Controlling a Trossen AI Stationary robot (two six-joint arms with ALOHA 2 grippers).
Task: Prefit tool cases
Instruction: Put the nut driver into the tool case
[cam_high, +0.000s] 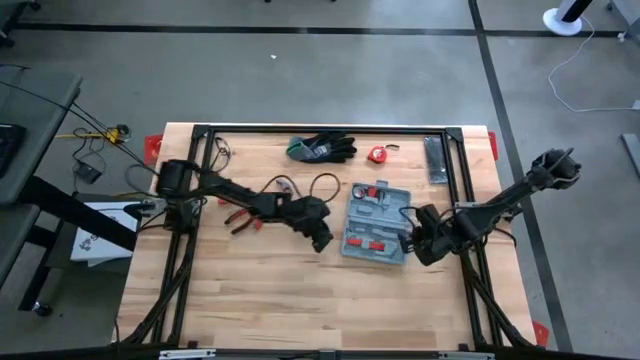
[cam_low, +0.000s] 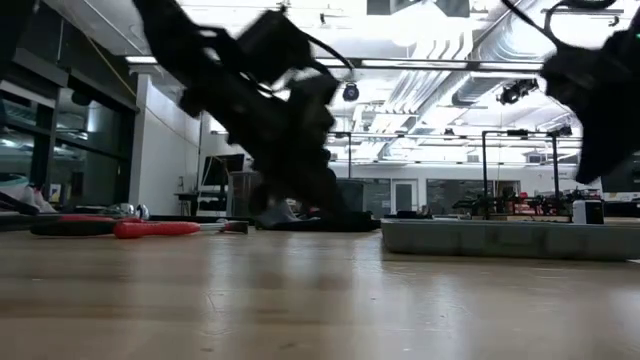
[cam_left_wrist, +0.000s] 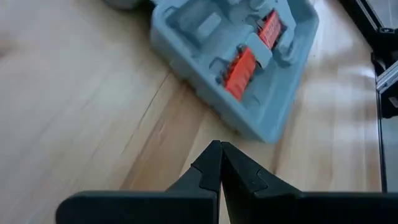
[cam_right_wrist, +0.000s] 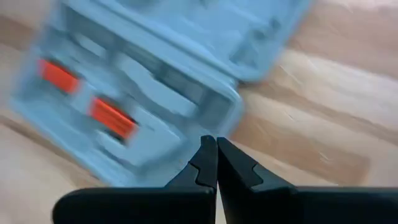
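High view, desk (cam_high: 270, 300): a pale wooden top fills the middle of the frame, with a dark frame along its edges.
High view, tool case (cam_high: 376, 222): the grey-blue case lies open right of centre, with red pieces in its recesses.
High view, left gripper (cam_high: 321, 240): at the end of the arm reaching in from the left, just left of the tool case and empty.
High view, right gripper (cam_high: 420, 240): at the end of the arm coming from the right, at the case's right edge; contact cannot be told.
High view, other things: black-and-green gloves (cam_high: 322, 148) at upper centre, a small red tape measure (cam_high: 377, 154) right of them, a dark flat bar (cam_high: 436, 160) at upper right, red-handled pliers (cam_high: 240, 217) under the left arm.
Low view: the tool case (cam_low: 510, 238) sits low at the right, the pliers (cam_low: 150, 228) at the left, dark blurred arms above.
Left wrist view: the jaws are pressed together with nothing between them; the left gripper (cam_left_wrist: 220, 163) points at the open tool case (cam_left_wrist: 236, 59) in the upper half.
Right wrist view: the jaws are closed on nothing; the right gripper (cam_right_wrist: 216, 158) is at bottom centre, the blurred tool case (cam_right_wrist: 155, 87) across the upper left.
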